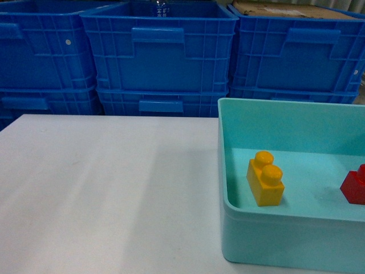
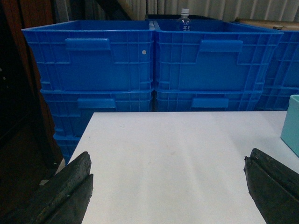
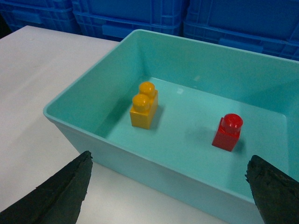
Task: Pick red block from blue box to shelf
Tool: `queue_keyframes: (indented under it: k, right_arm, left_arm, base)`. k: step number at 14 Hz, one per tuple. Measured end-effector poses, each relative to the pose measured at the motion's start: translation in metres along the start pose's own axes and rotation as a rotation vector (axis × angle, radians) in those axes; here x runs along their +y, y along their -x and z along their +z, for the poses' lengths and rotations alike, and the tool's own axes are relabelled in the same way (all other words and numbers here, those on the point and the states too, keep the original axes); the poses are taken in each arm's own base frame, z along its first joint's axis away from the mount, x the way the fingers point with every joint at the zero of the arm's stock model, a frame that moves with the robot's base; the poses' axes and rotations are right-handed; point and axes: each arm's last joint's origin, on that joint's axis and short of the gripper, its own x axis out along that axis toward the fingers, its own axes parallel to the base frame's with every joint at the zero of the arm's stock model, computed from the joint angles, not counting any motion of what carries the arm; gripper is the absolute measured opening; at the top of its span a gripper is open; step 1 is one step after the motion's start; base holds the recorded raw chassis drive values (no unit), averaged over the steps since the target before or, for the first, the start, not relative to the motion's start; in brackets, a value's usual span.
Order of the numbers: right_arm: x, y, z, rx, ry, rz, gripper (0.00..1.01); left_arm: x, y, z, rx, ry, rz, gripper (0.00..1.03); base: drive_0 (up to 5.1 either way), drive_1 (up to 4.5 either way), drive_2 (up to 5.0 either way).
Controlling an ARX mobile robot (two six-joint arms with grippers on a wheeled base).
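Observation:
The red block (image 3: 227, 132) stands upright on the floor of the blue box (image 3: 154, 161), a pale turquoise bin, right of a yellow two-stud brick (image 3: 144, 105). In the head view the red block (image 1: 355, 184) is cut by the right edge inside the blue box (image 1: 285, 242). My right gripper (image 3: 168, 175) is open above the box's near wall, short of the block. My left gripper (image 2: 167, 173) is open over bare white table, with a corner of the box (image 2: 292, 125) to its right. Neither gripper shows in the head view. The shelf is out of view.
Dark blue ribbed crates (image 1: 162, 54) are stacked in a row along the table's far edge (image 2: 187, 70). A clear bottle (image 2: 184, 21) stands in one crate. The white table (image 1: 102, 194) spreads left of the bin, and its left edge (image 2: 81, 140) drops to a dark floor.

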Motion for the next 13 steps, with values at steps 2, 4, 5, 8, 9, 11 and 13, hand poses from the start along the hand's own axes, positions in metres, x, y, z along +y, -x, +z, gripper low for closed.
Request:
queue_keyframes:
  k: [2,4,5,8,9,11,13]
  right_arm:
    - [-0.004,-0.028,0.034,-0.04,-0.013,-0.067,0.98]
    - [-0.009,-0.06,0.064,0.022,-0.054,-0.072,0.98]
    - [-0.012,-0.079,0.073,0.09,-0.082,-0.065,0.98]
    - [-0.024,-0.14,0.08,0.247,-0.108,-0.081,0.98]
    - [-0.031,-0.155,0.075,0.298,-0.12,-0.097,0.98]
    - [-0.05,-0.174,0.063,0.338,-0.112,-0.17,0.98]
    - [-0.066,-0.182,0.05,0.384,-0.119,-0.214,0.98]
  left_arm:
    - [0.0,0.0,0.0,0.0,0.0,0.0,0.98]
    - [0.0,0.0,0.0,0.0,0.0,0.0,0.98]
    - [0.0,0.0,0.0,0.0,0.0,0.0,0.98]
    - [0.0,0.0,0.0,0.0,0.0,0.0,0.98]
    - [0.0,0.0,0.0,0.0,0.0,0.0,0.98]
    - [0.0,0.0,0.0,0.0,0.0,0.0,0.98]
    - [0.0,0.0,0.0,0.0,0.0,0.0,0.98]
  base:
    - [0.0,0.0,0.0]
    - [0.0,0.0,0.0]
    - [0.0,0.0,0.0]
    - [0.0,0.0,0.0]
    - [0.0,0.0,0.0]
    - [0.0,0.0,0.0]
    - [0.0,0.0,0.0]
